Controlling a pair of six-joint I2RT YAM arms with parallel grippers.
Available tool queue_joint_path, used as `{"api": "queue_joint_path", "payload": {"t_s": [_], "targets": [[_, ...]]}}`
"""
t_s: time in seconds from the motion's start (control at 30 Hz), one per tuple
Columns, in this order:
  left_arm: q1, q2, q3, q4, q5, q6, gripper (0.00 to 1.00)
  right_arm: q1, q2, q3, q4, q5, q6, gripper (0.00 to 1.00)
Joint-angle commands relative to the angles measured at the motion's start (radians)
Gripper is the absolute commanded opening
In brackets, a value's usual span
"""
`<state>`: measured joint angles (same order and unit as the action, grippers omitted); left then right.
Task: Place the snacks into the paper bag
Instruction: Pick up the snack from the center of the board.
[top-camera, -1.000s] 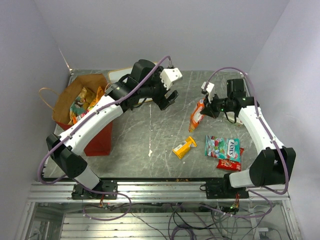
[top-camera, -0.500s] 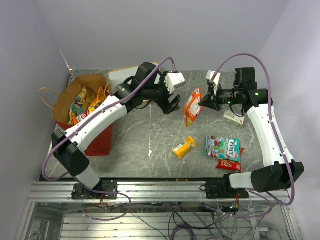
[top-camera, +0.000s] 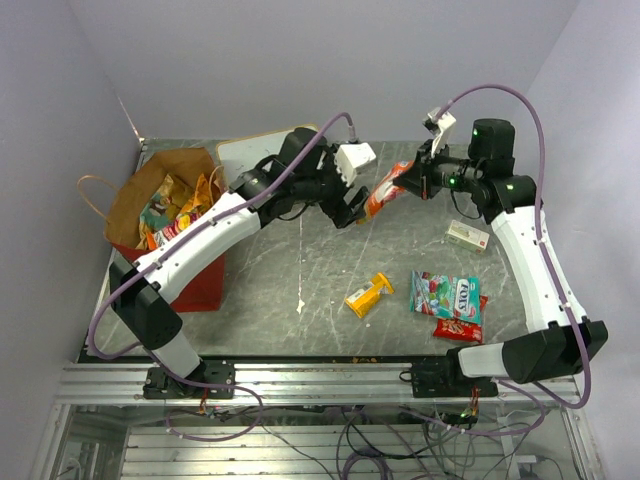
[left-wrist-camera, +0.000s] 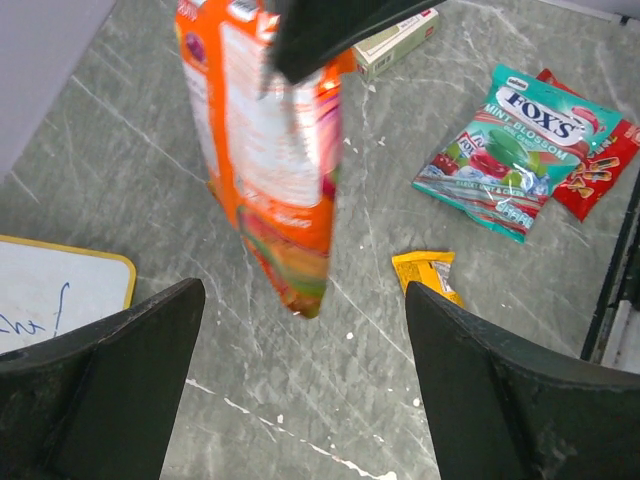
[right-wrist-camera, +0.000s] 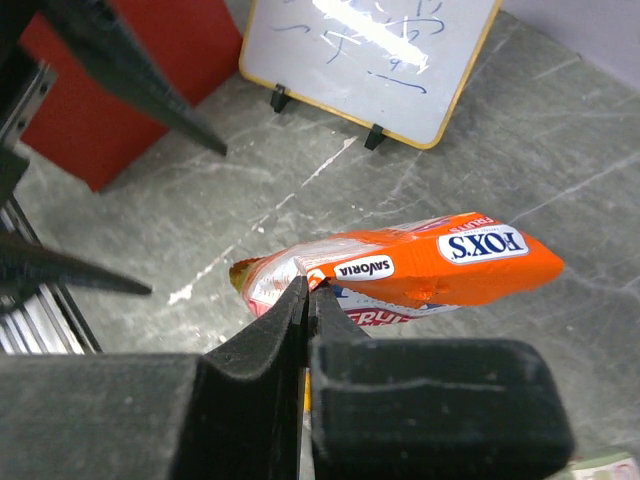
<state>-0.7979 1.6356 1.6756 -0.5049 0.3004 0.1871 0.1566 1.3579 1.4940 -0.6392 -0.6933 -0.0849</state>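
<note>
2 FOX'S, orange pkt (right-wrist-camera: 440, 270), MINT BLOSSOM pkt (left-wrist-camera: 500, 150)

**Glossy film, matt black plastic, veined stone-look top**

Orange packet (right-wrist-camera: 430, 268), pinched in the right gripper (right-wrist-camera: 306, 300): glossy crinkled plastic film, printed. Fingers (right-wrist-camera: 250, 385) of both grippers: matt black plastic.

Under the left gripper's (left-wrist-camera: 300, 300) spread jaws is the tabletop (left-wrist-camera: 120, 170): grey, white-veined, smooth, low sheen.

Beyond those jaws:
- teal-white candy bag (left-wrist-camera: 505, 150): shiny film
- red packet (left-wrist-camera: 600, 170): glossy
- yellow pack (left-wrist-camera: 425, 272): glossy wrapper
- small box (left-wrist-camera: 395, 40): matt card

Past the right jaws:
- whiteboard (right-wrist-camera: 370, 50): smooth glossy white face, yellow rim
- paper bag (right-wrist-camera: 110, 140): matt red paper
</note>
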Motion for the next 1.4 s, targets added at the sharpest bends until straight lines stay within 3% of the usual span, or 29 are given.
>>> {"api": "queue_joint_path", "payload": {"t_s": [0.0, 0.17, 0.53, 1.07, 1.2, 1.3, 1.37], "targets": [[-0.062, 0.037, 0.049, 0.046, -0.182, 0.034, 0.93, -0.001, 0.029, 0.030, 0.103, 0.046, 0.208, 0.00], [-0.098, 0.086, 0.059, 0.094, -0.303, 0.052, 0.93, -0.012, 0.042, 0.034, 0.120, 0.022, 0.275, 0.00], [-0.108, 0.155, 0.043, 0.211, -0.341, 0.066, 0.83, -0.026, 0.016, -0.014, 0.161, -0.044, 0.312, 0.00], [-0.108, 0.160, 0.041, 0.212, -0.285, 0.139, 0.30, -0.078, -0.018, -0.099, 0.246, -0.123, 0.361, 0.00], [-0.107, 0.158, 0.053, 0.191, -0.282, 0.159, 0.10, -0.083, -0.019, -0.114, 0.262, -0.141, 0.365, 0.00], [-0.108, 0.150, 0.059, 0.178, -0.271, 0.176, 0.07, -0.087, -0.030, -0.128, 0.273, -0.151, 0.340, 0.00], [-0.108, 0.143, 0.064, 0.165, -0.278, 0.179, 0.07, -0.089, -0.039, -0.139, 0.275, -0.150, 0.313, 0.09]]}}
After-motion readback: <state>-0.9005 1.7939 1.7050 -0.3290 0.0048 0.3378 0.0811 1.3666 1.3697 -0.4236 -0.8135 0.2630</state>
